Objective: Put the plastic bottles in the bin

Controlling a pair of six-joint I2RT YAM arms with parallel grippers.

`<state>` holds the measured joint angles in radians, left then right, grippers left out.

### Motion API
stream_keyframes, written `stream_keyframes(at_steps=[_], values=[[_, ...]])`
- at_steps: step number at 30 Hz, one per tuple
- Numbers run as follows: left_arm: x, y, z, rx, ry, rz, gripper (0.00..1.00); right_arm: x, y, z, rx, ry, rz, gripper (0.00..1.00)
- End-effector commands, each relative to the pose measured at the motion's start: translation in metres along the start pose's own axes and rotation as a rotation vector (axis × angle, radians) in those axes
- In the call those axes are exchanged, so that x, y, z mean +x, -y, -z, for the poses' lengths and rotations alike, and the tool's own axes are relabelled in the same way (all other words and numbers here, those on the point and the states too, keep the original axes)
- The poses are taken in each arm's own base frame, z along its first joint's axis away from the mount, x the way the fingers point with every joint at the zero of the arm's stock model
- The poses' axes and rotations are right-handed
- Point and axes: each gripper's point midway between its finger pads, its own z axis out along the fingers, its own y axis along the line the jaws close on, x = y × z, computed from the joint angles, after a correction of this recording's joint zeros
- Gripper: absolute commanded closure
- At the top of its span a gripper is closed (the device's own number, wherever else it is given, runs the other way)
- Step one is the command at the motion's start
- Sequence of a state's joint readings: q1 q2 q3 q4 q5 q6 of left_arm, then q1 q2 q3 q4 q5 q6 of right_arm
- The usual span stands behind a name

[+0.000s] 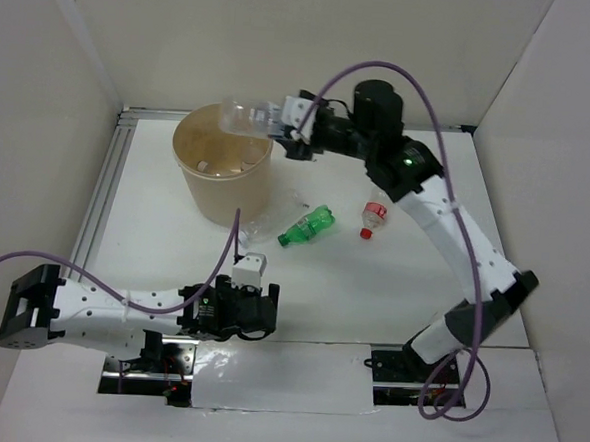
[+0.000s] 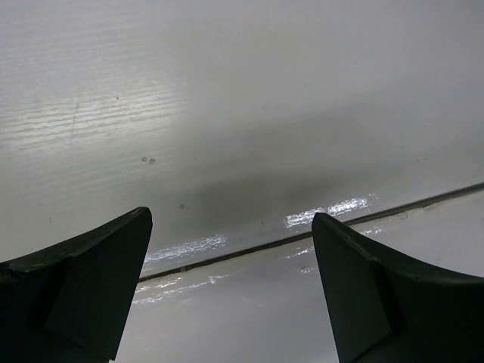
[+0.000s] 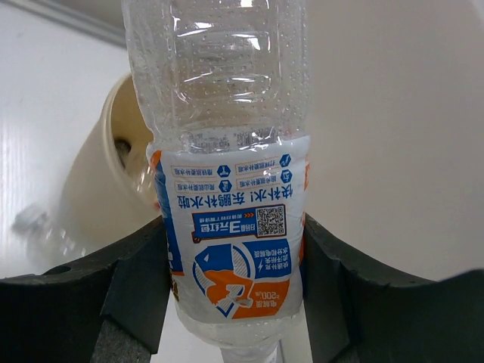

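Note:
Over the far rim of the tan bin [image 1: 226, 199] hangs a clear plastic bottle [image 1: 245, 119] with a blue, white and orange label. My right gripper [image 1: 281, 130] is shut on it. In the right wrist view both pads press the labelled part of this bottle [image 3: 227, 151], my right gripper [image 3: 234, 261] around it and the bin [image 3: 94, 189] behind at the left. On the table lie a green bottle [image 1: 307, 227], a red-capped clear bottle [image 1: 374, 220] and a crumpled clear bottle [image 1: 267, 222] beside the bin. My left gripper [image 1: 271, 310] stands open near the front edge, nothing between its fingers [image 2: 91, 287].
A metal rail [image 1: 110, 185] runs along the table's left side. White walls close in the left, back and right. A taped seam [image 2: 302, 236] in the tabletop lies under my left gripper [image 2: 231, 253]. Something small lies inside the bin [image 1: 206, 165].

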<state>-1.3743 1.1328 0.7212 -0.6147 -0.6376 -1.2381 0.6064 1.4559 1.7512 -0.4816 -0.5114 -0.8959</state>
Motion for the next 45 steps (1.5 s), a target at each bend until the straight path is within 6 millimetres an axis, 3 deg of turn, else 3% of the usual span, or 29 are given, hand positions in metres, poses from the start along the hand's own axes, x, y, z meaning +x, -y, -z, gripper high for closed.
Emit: stream_keyframes(at_steps=[1, 2, 3, 4, 6, 7, 9, 10, 12, 15, 17, 18, 19, 21, 22, 24, 25, 26, 27, 28, 29, 30, 31, 32, 33, 34, 37, 41, 45], values=[[0.003, 0.023, 0.002, 0.046, -0.004, 0.013, 0.00, -0.002, 0.009, -0.070, 0.042, 0.017, -0.033, 0.63], [0.008, 0.023, -0.001, 0.033, -0.007, -0.012, 0.00, -0.020, 0.020, -0.077, 0.063, 0.050, -0.002, 0.63], [0.010, 0.027, -0.001, 0.038, -0.009, -0.020, 0.00, -0.027, 0.015, -0.092, 0.045, 0.069, 0.002, 0.59], [0.012, 0.032, 0.002, 0.047, -0.004, -0.038, 0.00, -0.005, -0.004, -0.120, -0.021, 0.034, -0.026, 0.59], [0.019, 0.033, 0.000, 0.031, -0.007, -0.057, 0.00, -0.016, 0.000, -0.135, -0.035, 0.057, -0.039, 0.53], [0.016, 0.035, -0.001, 0.026, 0.006, -0.057, 0.00, 0.005, -0.011, -0.157, -0.066, 0.027, -0.069, 0.51], [0.017, 0.039, -0.001, 0.027, 0.011, -0.058, 0.00, 0.001, -0.006, -0.167, -0.057, 0.051, -0.109, 0.41], [0.015, 0.038, -0.001, 0.024, 0.021, -0.058, 0.00, 0.014, -0.013, -0.178, -0.089, 0.051, -0.138, 0.33], [0.010, 0.039, -0.002, 0.023, 0.049, -0.060, 0.00, 0.012, -0.012, -0.182, -0.081, 0.059, -0.197, 0.14], [0.000, 0.043, -0.003, 0.036, 0.097, -0.086, 0.00, -0.005, -0.002, -0.177, -0.063, 0.098, -0.269, 0.00], [-0.007, 0.046, -0.006, 0.037, 0.142, -0.116, 0.00, -0.019, 0.023, -0.155, 0.022, 0.102, -0.316, 0.00], [-0.013, 0.052, -0.006, 0.058, 0.169, -0.154, 0.00, -0.001, 0.035, -0.145, 0.059, 0.063, -0.354, 0.00], [-0.019, 0.057, -0.009, 0.053, 0.187, -0.170, 0.00, -0.008, 0.054, -0.125, 0.118, 0.072, -0.393, 0.00], [-0.032, 0.059, -0.015, 0.042, 0.208, -0.232, 0.00, 0.011, 0.071, -0.101, 0.180, 0.027, -0.469, 0.00], [-0.042, 0.072, -0.016, 0.069, 0.224, -0.224, 0.00, 0.037, 0.092, -0.077, 0.239, -0.017, -0.511, 0.22], [-0.058, 0.072, -0.031, 0.050, 0.231, -0.280, 0.00, 0.063, 0.093, -0.040, 0.238, -0.075, -0.594, 0.54], [-0.070, 0.080, -0.033, 0.063, 0.248, -0.283, 0.00, 0.095, 0.108, -0.008, 0.302, -0.131, -0.632, 0.70], [-0.082, 0.090, -0.036, 0.085, 0.274, -0.272, 0.00, 0.113, 0.107, 0.009, 0.328, -0.174, -0.670, 0.82], [-0.095, 0.089, -0.044, 0.079, 0.275, -0.268, 0.00, 0.114, 0.103, 0.035, 0.330, -0.188, -0.699, 0.91], [-0.106, 0.095, -0.051, 0.072, 0.284, -0.306, 0.00, 0.159, 0.092, 0.061, 0.344, -0.273, -0.777, 0.88], [-0.116, 0.098, -0.056, 0.068, 0.290, -0.309, 0.00, 0.171, 0.081, 0.075, 0.318, -0.287, -0.823, 0.80], [-0.130, 0.093, -0.065, 0.040, 0.293, -0.303, 0.00, 0.175, 0.070, 0.094, 0.312, -0.305, -0.880, 0.52], [-0.138, 0.094, -0.071, 0.030, 0.292, -0.338, 0.00, 0.199, 0.044, 0.104, 0.279, -0.349, -0.965, 0.41], [-0.149, 0.102, -0.081, 0.015, 0.297, -0.349, 0.00, 0.217, 0.038, 0.128, 0.304, -0.375, -1.024, 0.28], [-0.161, 0.098, -0.089, -0.012, 0.303, -0.351, 0.00, 0.212, 0.029, 0.140, 0.288, -0.357, -1.041, 0.15], [-0.178, 0.108, -0.089, -0.003, 0.324, -0.364, 0.00, 0.236, 0.007, 0.155, 0.299, -0.396, -1.120, 0.00], [-0.189, 0.103, -0.118, -0.065, 0.303, -0.406, 0.00, 0.248, -0.033, 0.172, 0.284, -0.419, -1.213, 0.00], [-0.206, 0.103, -0.145, -0.115, 0.286, -0.428, 0.00, 0.260, -0.051, 0.193, 0.321, -0.419, -1.259, 0.00], [-0.204, 0.092, -0.169, -0.182, 0.243, -0.466, 0.00, 0.271, -0.063, 0.207, 0.324, -0.435, -1.289, 0.00]])
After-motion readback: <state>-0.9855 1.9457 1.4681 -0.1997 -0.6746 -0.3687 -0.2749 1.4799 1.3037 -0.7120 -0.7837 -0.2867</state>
